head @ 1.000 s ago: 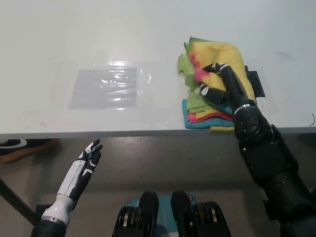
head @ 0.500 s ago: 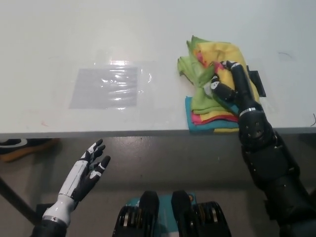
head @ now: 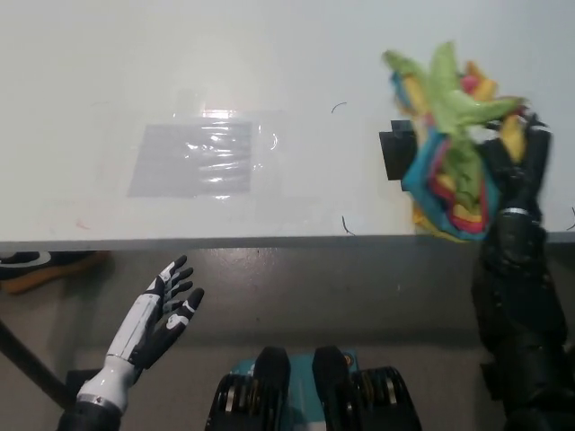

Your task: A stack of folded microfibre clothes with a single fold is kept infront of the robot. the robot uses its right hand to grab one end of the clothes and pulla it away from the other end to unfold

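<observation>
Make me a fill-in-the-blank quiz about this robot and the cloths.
1. The cloths are held by the robot's ____ hand.
2. The cloth on top of the bunch is ____.
3. The white hand is below the table edge with its fingers ____.

Missing words: right; green; apart

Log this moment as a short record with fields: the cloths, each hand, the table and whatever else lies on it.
cloths: bundle of green, yellow, pink and blue cloths, bunched up at the table's right end
right hand: black right hand gripping the cloths from their right side
left hand: white left hand resting below the table edge, fingers spread, holding nothing
table: white table
other items: clear plastic sheet flat at centre left; black block beside the cloths' left edge
</observation>
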### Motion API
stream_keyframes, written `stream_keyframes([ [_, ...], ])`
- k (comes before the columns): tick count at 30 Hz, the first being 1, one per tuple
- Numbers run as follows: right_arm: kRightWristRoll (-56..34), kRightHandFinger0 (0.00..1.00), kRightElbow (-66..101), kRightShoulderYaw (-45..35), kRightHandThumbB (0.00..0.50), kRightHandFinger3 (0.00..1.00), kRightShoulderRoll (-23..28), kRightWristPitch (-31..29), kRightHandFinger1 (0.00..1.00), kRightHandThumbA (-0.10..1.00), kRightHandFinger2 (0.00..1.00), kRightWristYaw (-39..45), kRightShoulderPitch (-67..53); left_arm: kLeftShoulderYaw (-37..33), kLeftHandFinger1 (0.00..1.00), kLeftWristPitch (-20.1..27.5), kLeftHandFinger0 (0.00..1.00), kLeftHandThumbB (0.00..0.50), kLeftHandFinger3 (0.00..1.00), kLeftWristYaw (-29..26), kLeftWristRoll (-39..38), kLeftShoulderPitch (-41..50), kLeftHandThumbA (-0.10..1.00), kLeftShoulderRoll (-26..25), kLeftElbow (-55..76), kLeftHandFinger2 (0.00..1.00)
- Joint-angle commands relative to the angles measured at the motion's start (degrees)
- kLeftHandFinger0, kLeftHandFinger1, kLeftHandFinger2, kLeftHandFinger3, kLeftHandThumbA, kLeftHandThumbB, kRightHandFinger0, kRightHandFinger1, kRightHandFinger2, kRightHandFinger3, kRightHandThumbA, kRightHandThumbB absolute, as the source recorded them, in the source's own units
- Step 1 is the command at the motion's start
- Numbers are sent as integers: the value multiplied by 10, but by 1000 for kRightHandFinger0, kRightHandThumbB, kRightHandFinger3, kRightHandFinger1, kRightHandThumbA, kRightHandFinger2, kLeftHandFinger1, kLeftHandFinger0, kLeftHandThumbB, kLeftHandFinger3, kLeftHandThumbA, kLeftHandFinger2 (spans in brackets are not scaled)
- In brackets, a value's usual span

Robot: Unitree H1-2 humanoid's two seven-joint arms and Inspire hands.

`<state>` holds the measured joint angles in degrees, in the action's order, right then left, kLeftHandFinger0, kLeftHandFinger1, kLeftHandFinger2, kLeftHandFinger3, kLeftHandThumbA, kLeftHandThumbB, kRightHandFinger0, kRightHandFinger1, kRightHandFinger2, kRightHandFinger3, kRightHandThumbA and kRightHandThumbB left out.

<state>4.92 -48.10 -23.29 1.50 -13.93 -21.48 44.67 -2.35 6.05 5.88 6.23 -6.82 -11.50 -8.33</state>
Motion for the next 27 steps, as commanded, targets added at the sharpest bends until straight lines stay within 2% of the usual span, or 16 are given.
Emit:
stream_keyframes([
  [1,-132,0,4,-69,0,640,26,-67,81,517,482,4,9,-1,918,36,837,0,1000,-2,6,-6,762,-10,3,965],
  [2,-141,0,11,-75,0,621,25,-61,80,594,475,16,5,-1,918,36,837,1,1000,-2,5,-5,762,-9,2,965],
  [3,-153,0,18,-80,0,574,24,-53,85,612,467,28,1,0,918,36,837,2,1000,-2,5,-3,761,-9,2,965],
  [4,-158,16,16,-82,11,627,25,-50,153,626,578,39,0,1,919,37,838,1,1000,-1,2,-2,760,-8,0,965],
  [5,-164,77,17,-83,49,655,25,-44,283,719,578,50,-3,2,920,35,840,0,1000,-1,-1,-1,757,-7,0,965],
  [6,-173,150,23,-84,120,727,24,-38,349,742,602,65,-7,2,919,34,840,0,1000,-1,0,-1,754,-7,1,964],
  [7,-174,335,23,-73,199,949,26,-42,529,818,756,92,-13,2,918,33,841,0,1000,-2,1,-1,752,-8,1,965],
  [8,-180,594,24,-67,228,1000,29,-39,747,912,926,115,-17,2,919,32,842,0,1000,-2,1,-1,751,-8,0,965],
  [9,-185,899,24,-46,282,1000,39,-42,998,1000,1000,173,-29,2,920,30,849,3,1000,-2,2,0,749,-8,0,968],
  [10,-183,1000,21,-34,345,1000,43,-49,1000,1000,1000,196,-34,2,925,29,856,1,1000,-2,3,1,752,-8,1,973],
  [13,-195,1000,-2,-13,369,1000,56,-58,1000,1000,1000,267,-42,1,923,34,855,5,1000,-5,8,3,755,-9,-2,975],
  [16,-198,1000,-1,-3,429,1000,61,-52,1000,1000,1000,280,-48,2,919,29,850,4,1000,-4,8,6,750,-10,2,976],
  [17,-199,1000,-1,-1,430,1000,62,-52,1000,1000,1000,281,-48,2,919,28,851,4,1000,-4,7,6,748,-10,2,978],
  [18,-195,1000,0,6,375,1000,65,-48,1000,1000,1000,284,-51,2,916,29,848,11,1000,-5,10,6,741,-10,2,975],
  [24,-202,1000,1,15,339,1000,72,-44,1000,1000,1000,282,-57,1,913,31,852,3,1000,-3,9,7,693,-11,0,960],
  [27,-211,1000,9,13,346,1000,70,-32,1000,1000,1000,273,-59,1,918,27,864,9,1000,-2,7,8,652,-11,1,955],
])
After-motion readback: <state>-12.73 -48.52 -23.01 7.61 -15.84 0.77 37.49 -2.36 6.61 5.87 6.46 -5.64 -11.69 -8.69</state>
